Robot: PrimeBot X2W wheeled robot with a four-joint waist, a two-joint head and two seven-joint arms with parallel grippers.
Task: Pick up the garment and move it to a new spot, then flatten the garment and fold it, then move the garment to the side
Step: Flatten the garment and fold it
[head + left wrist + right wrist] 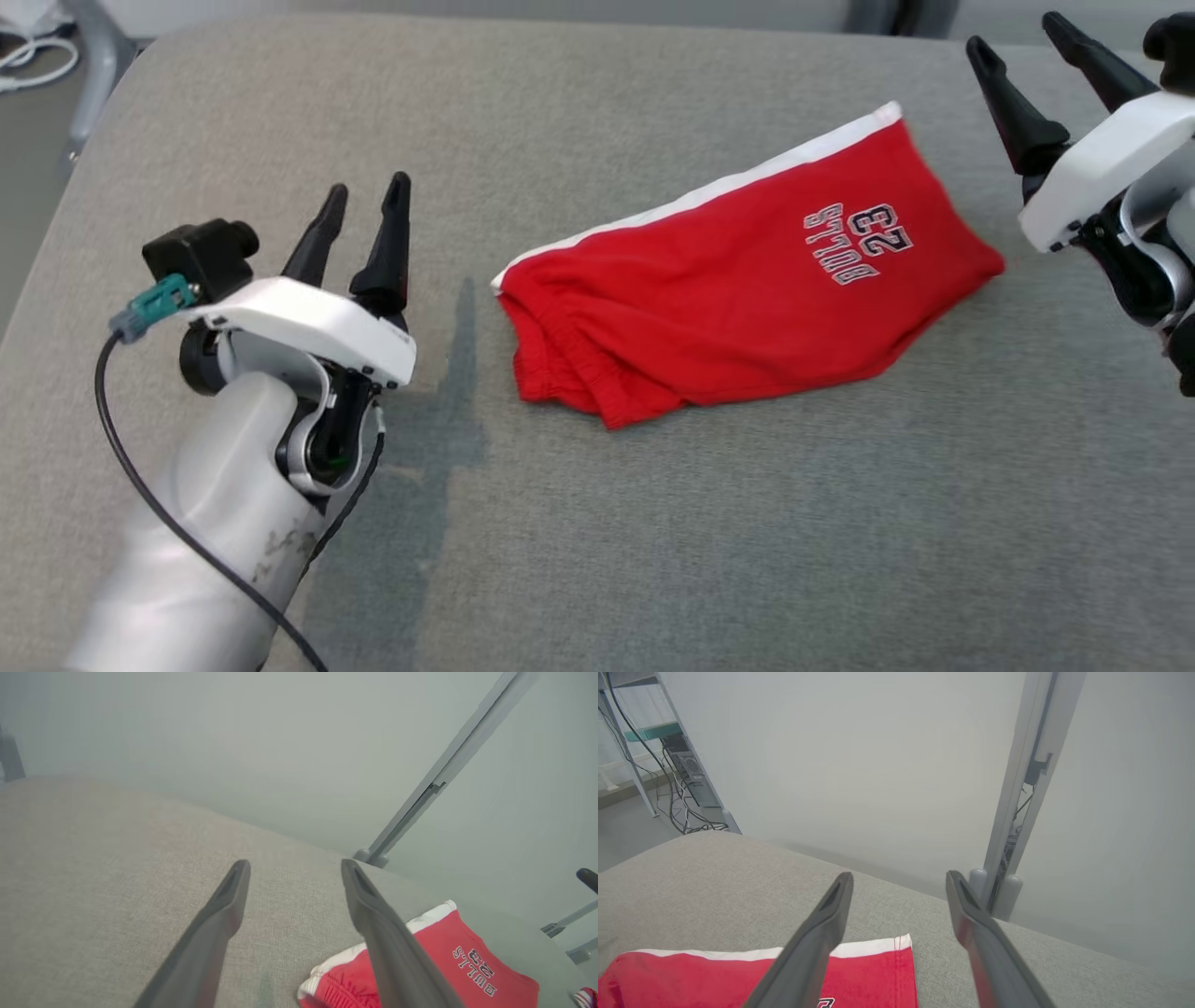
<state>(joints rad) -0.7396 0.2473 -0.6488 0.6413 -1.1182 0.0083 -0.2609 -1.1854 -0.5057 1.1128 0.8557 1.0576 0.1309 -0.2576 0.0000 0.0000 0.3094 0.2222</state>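
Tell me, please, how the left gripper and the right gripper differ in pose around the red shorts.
The left gripper stands off the waistband end of the red shorts; the right gripper off the opposite end. The left gripper's fingers point nearly straight up the head view; the right gripper's lean up-left. Both are open and empty.

The red garment (709,299), right of frame centre, bore "BULLS" and "23"; both stood upside down.

Soft matt red cloth garment (738,299) on coarse woven grey fabric surface (653,523); matt dark plastic-looking fingers (385,245).
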